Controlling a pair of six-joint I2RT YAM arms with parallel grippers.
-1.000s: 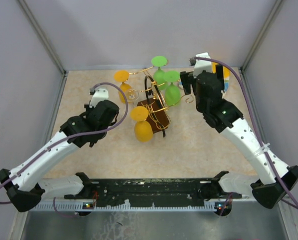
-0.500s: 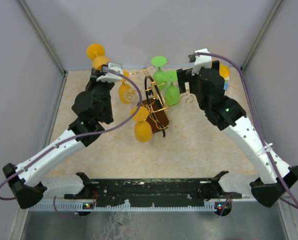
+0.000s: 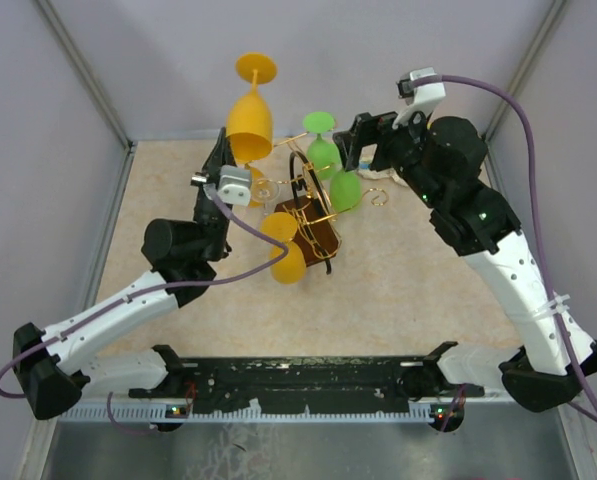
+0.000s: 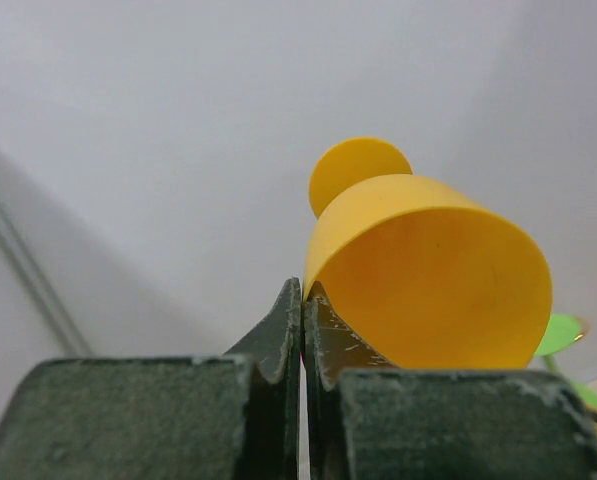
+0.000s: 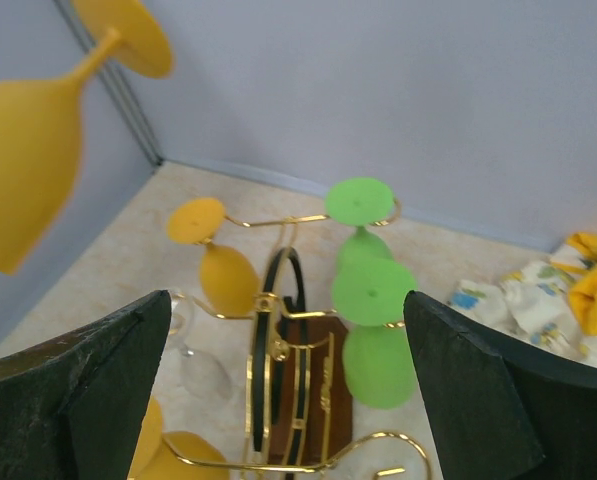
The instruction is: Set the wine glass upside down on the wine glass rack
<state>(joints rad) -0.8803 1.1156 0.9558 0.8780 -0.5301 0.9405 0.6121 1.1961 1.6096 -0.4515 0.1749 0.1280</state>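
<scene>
Wine glass [image 3: 250,120] inverted, rim pinched by raised left tool [image 4: 301,300]; right tool [image 3: 366,148] spread wide near rack [image 3: 308,215].

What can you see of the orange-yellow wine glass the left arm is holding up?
The wine glass is opaque orange-yellow, matte, plastic-looking: tapered bowl, short stem, round foot. It is held aloft, inverted and slightly tilted, foot uppermost, left of the wine glass rack. Only the left gripper touches it, shut on the bowl's rim.

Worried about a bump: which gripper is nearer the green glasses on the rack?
Right. The right gripper hovers open just right of the green glasses; the left gripper, shut on the yellow wine glass, is across the rack.
</scene>
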